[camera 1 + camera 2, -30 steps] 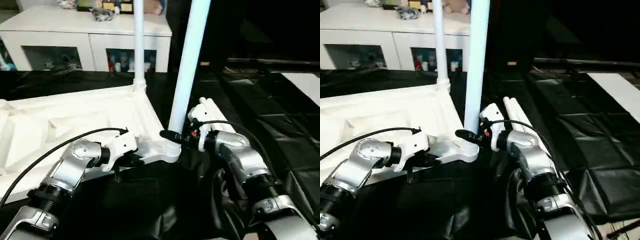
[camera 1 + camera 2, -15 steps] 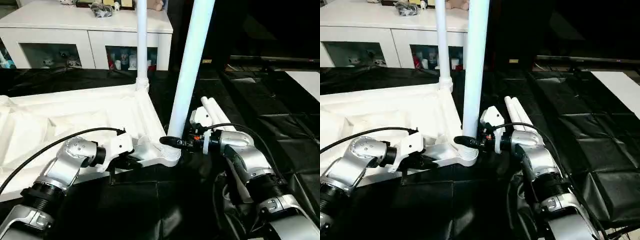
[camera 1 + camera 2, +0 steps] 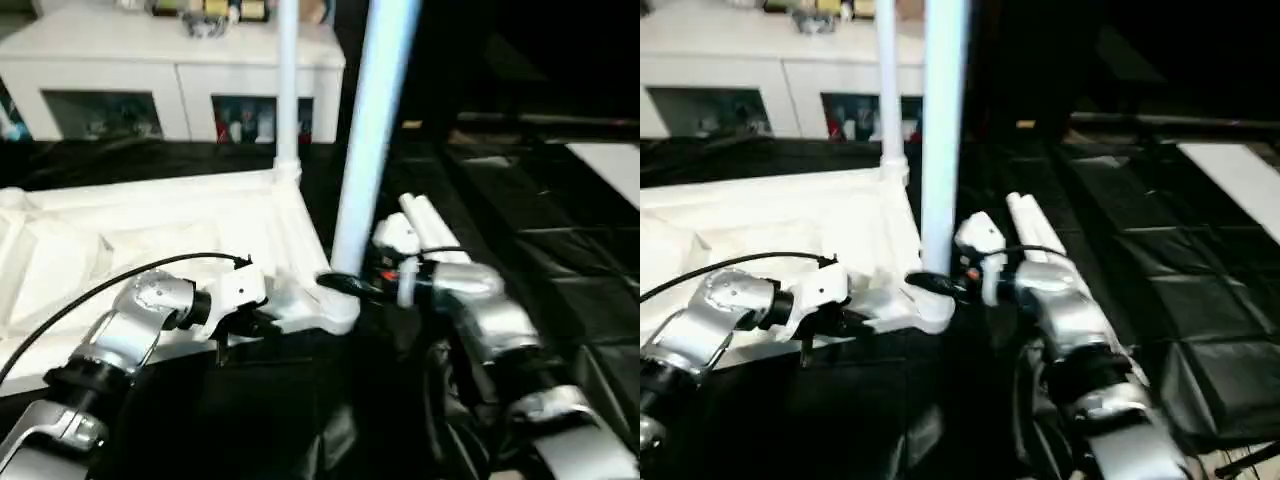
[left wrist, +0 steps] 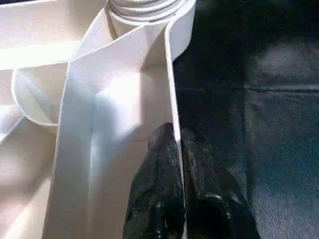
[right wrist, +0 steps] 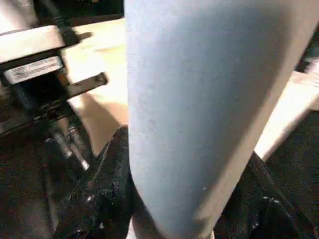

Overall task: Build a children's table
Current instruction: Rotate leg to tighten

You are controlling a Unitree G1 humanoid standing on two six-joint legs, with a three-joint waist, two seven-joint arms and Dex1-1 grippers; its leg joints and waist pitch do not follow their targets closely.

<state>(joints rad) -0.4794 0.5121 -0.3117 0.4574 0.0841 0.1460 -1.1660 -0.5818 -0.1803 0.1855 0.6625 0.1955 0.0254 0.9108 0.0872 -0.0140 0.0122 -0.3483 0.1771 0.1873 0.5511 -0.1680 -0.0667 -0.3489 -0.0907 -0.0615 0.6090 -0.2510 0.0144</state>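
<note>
Both silver forearms reach forward and inward, the left gripper (image 4: 178,189) pinched nearly closed with one black finger on each side of the tabletop's (image 3: 150,240) thin edge wall, the right gripper (image 3: 338,283) level, its fingers clasped around the base of the upright leg (image 3: 365,140).

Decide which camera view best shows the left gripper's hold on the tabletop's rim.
The left wrist view: both fingers pinch the tabletop rim, one on each side. Both eye views show the left gripper at that edge from the side, the pinch hidden. The right wrist view shows it blurred.
</note>
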